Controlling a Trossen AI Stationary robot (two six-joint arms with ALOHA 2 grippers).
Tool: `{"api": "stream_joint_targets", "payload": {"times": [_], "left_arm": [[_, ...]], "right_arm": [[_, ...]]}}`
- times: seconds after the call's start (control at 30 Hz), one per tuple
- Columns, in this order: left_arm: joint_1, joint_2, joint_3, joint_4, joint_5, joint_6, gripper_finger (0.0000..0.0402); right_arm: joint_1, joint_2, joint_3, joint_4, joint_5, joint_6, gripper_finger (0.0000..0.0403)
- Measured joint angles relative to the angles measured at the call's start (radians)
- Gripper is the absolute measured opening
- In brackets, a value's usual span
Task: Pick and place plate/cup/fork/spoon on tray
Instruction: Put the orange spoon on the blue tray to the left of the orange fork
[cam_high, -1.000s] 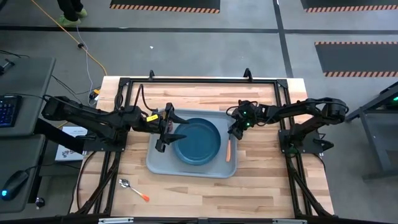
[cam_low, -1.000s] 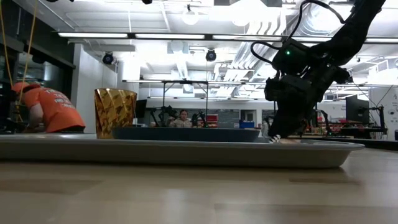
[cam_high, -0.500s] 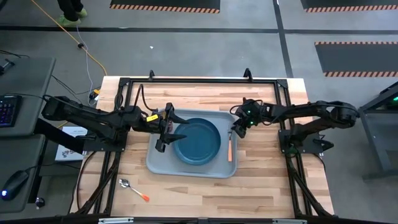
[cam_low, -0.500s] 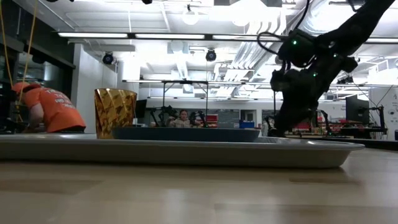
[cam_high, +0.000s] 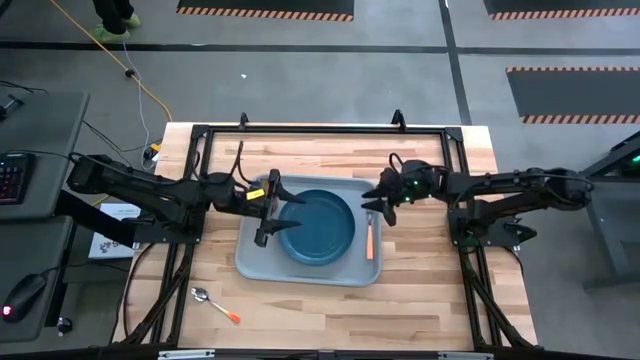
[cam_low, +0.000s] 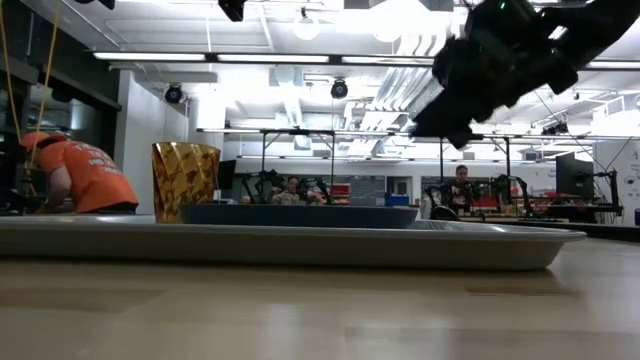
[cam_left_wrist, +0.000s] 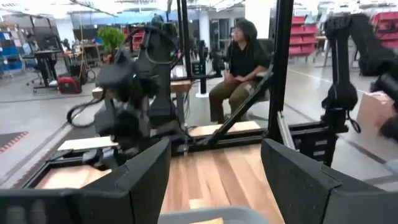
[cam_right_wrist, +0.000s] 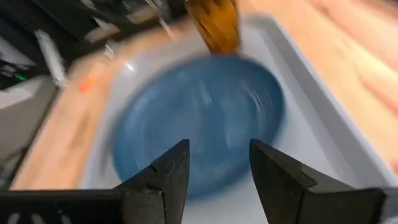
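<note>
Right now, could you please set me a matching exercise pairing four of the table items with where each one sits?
Things:
1. plate
2. fork
3. spoon
4. cup

Places:
A. bare wooden table, off the tray
B. tray, along the plate's right side
C. middle of the tray
D. upright on the tray, by the left tool

Pairs: 1-C, 2-B, 3-A, 4-D

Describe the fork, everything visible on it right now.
The fork is slim, with a long salmon-orange handle and a small silvery head at its far end. It lies flat on the tray, along the right edge beside the plate. Nothing grips it: the right gripper, open, is above its head end.
</note>
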Motion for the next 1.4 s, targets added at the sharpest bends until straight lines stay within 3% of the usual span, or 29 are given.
{"api": "stream_joint_targets", "payload": {"times": [0.27,0.53,0.63,0.97,1.4], "left_arm": [[-0.013,0.0,0.001,-0.016,-0.006,-0.004,0.0241],[-0.11,0.002,0.134,-0.448,-0.137,0.075,0.0241],[-0.134,0.006,0.154,-0.522,-0.155,0.077,0.0241],[-0.169,0.006,0.158,-0.653,-0.159,-0.005,0.0241],[-0.221,0.006,0.158,-0.663,-0.148,-0.076,0.0241]], "right_arm": [[0.052,-0.014,0.0,0.156,0.002,-0.104,0.0158],[0.053,-0.024,0.0,0.193,0.043,-0.196,0.0158],[0.053,-0.024,0.0,0.206,0.087,-0.215,0.0158],[0.053,-0.024,0.0,0.229,0.1,-0.227,0.0158],[0.052,-0.024,0.0,0.234,0.1,-0.235,0.0158]]}}
